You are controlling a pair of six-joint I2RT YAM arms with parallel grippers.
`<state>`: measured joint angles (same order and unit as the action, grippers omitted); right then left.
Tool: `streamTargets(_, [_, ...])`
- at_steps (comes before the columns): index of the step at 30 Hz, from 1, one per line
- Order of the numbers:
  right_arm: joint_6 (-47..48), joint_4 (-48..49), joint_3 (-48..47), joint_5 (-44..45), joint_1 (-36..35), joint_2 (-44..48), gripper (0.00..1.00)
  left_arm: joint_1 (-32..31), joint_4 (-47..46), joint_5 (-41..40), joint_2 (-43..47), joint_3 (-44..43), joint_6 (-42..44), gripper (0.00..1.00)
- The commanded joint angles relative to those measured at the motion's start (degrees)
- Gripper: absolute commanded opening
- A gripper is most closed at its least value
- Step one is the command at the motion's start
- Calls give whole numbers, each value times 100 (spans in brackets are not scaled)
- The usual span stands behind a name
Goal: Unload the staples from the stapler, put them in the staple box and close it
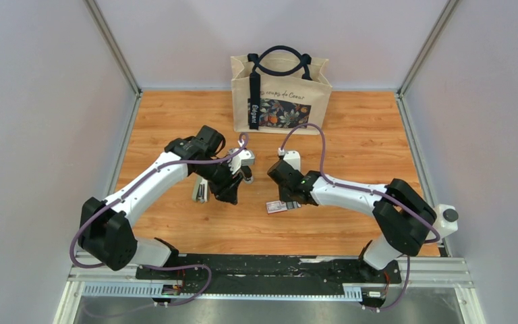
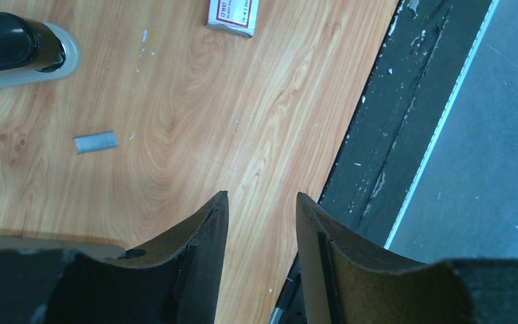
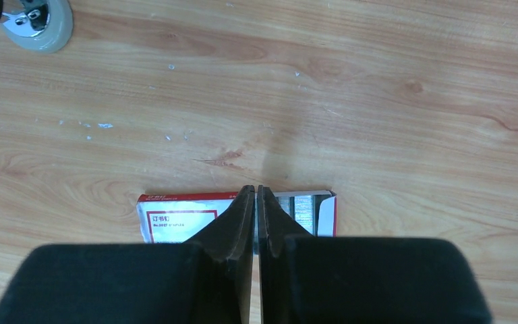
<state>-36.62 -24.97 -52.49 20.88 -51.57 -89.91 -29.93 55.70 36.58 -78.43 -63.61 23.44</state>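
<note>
- Your left gripper [image 2: 262, 202] hangs open and empty; your right gripper [image 3: 256, 196] is pinched shut over the box [image 3: 175, 217].
- The staples [image 2: 96, 142] look light, thin and likely brittle, so pinch the strip's long sides gently.

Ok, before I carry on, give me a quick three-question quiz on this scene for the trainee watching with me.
1. True or false: the right gripper is shut, over the red-labelled box.
2. Loose on the table, near the stapler, lies: A) a staple strip; B) a pen; C) a coin.
3. What stands at the table's far edge?

Key: 1 true; 2 A; 3 the tote bag.
</note>
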Motion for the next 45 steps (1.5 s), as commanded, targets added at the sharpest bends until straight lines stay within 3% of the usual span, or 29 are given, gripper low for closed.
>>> streamTargets(1, [103, 177, -235, 30, 68, -132, 7, -13, 28, 122, -58, -265, 152, 50])
streamTargets(26, [-144, 256, 186, -471, 121, 140, 4, -21, 64, 130, -128, -327, 152, 49])
streamTargets(31, [-65, 256, 73, -471, 103, 114, 12, -21, 64, 122, -146, -327, 152, 49])
streamTargets(39, [339, 387, -595, -374, -72, 97, 40, 267, 221, 15, -102, -616, 117, 53])
streamTargets(43, [594, 502, -1104, -480, -204, -255, 42, 971, 537, 367, -286, -907, 195, 55])
streamTargets(45, [586, 511, -1167, -489, -274, -378, 41, 955, 644, -181, -296, -864, 501, 55])
